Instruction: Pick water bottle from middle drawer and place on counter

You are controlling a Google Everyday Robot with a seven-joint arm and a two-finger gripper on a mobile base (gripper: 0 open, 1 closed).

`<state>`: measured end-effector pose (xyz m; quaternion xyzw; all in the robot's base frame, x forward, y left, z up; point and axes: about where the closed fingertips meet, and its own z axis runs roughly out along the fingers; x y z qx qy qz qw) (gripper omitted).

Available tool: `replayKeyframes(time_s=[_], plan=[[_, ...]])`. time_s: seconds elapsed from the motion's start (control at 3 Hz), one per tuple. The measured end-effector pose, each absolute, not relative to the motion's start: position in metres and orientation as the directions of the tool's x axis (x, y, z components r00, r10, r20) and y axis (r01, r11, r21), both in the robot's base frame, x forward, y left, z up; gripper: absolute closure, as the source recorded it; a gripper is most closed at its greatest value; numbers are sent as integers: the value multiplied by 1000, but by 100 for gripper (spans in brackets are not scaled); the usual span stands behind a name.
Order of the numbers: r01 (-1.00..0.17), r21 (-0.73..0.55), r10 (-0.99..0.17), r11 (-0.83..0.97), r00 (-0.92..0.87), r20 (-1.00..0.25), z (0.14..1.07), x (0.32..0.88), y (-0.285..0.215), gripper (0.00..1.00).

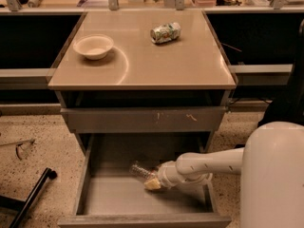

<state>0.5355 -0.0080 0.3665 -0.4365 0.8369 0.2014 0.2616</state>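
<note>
The water bottle (139, 170), small, clear and ribbed, lies on its side on the grey floor of the open middle drawer (95, 198), near the drawer's middle. My gripper (153, 182) reaches into the drawer from the right on a white arm (209, 163). Its pale yellow tip sits right at the bottle's near right end. Whether it touches the bottle is unclear. The glossy tan counter (156, 65) tops the cabinet above.
A white bowl (93, 46) and a crushed green-and-white can (165, 33) sit on the counter. The shut upper drawer front (142, 119) with pale scratch marks overhangs the open drawer. My white body (275, 175) fills the lower right. A black bar (28, 198) lies on the floor at left.
</note>
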Motion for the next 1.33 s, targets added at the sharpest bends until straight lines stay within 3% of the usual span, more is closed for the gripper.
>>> replayKeyframes(time_s=[0.67,1.0,1.33], plan=[[-841,98,-620,532,-465,-631,395,533,-9,88],[-855,88,-610,512,-434,-663,459,516,-6,100],[-859,23,-606,511,-379,-700,535,501,-5,100]])
